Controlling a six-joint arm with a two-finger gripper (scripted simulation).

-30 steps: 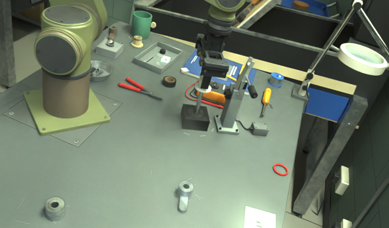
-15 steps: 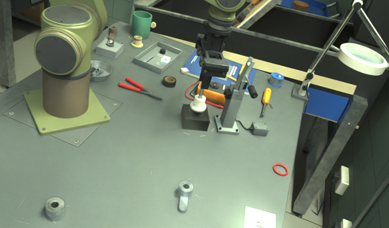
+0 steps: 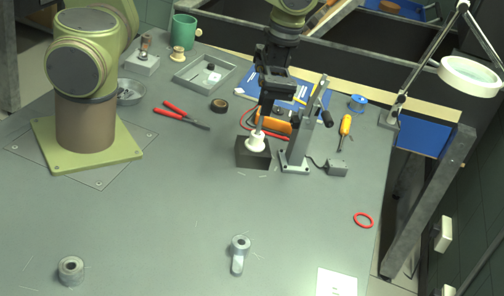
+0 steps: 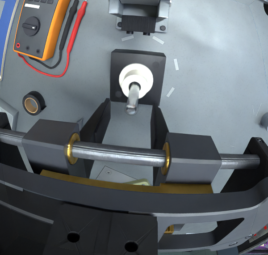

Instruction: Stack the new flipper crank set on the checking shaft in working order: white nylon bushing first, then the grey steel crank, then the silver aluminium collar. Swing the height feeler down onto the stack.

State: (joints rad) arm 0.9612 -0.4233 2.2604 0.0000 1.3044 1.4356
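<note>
My gripper [image 3: 266, 110] [image 4: 131, 114] hangs open and empty right above the tip of the checking shaft [image 4: 132, 100]. The white nylon bushing [image 3: 255, 141] [image 4: 136, 80] sits on the shaft, down on the dark block [image 3: 252, 152] that carries it. The grey steel crank [image 3: 240, 253] lies flat near the table's front edge, and the silver aluminium collar [image 3: 71, 270] stands at the front left. The height feeler [image 3: 318, 101] is raised on its grey stand [image 3: 297, 146] just right of the block.
The robot's base [image 3: 84, 110] stands at the left. An orange multimeter [image 3: 275, 123] [image 4: 41, 19] with red leads lies behind the block. Red pliers [image 3: 179, 114], a tape roll [image 3: 219, 105], a screwdriver [image 3: 344, 128] and a red ring [image 3: 363, 220] lie around the table.
</note>
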